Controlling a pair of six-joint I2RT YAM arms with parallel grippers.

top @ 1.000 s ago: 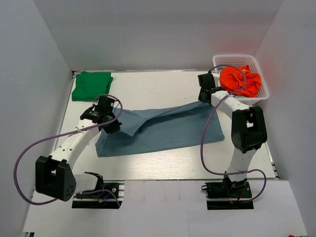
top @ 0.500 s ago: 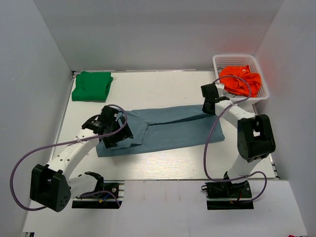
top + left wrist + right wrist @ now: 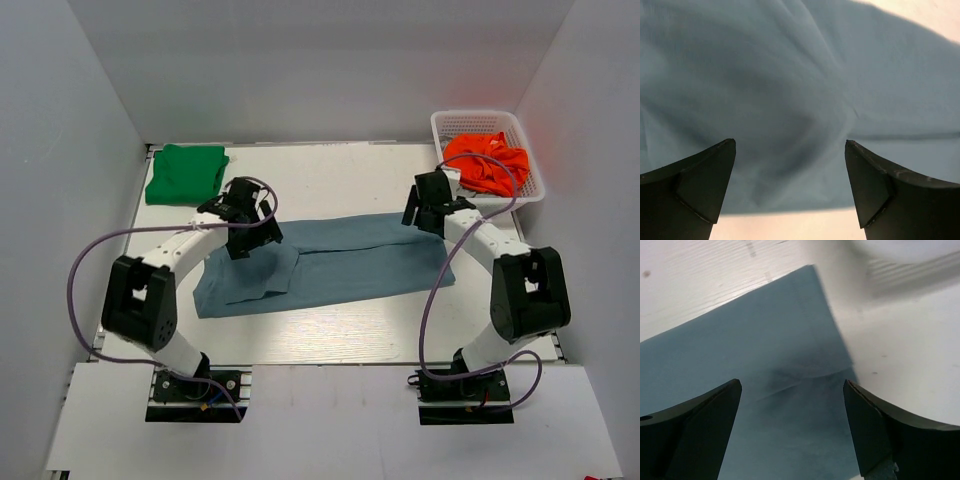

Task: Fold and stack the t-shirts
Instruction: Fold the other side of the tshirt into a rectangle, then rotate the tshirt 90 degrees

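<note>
We see the blue shirt (image 3: 350, 258) lying as a long folded band across the middle of the desk (image 3: 330, 180). It runs from near the left edge toward the right edge, and its left end sits a little closer to the near edge. At that left end a flap of cloth is doubled over on top. The green shirt (image 3: 185, 173) sits folded in the far left corner, well apart from the blue one.

The left arm (image 3: 185, 245) reaches over the blue shirt's left end. In its wrist view the left jaws stand wide, with only blue cloth below and nothing between them. The right arm (image 3: 480, 235) reaches over the shirt's far right corner. The right jaws are wide too and empty, with that corner of cloth and bare desk under them. Neither pair touches the cloth.

In the far right corner a white basket (image 3: 478, 116) holds an orange cloth (image 3: 488, 162).
</note>
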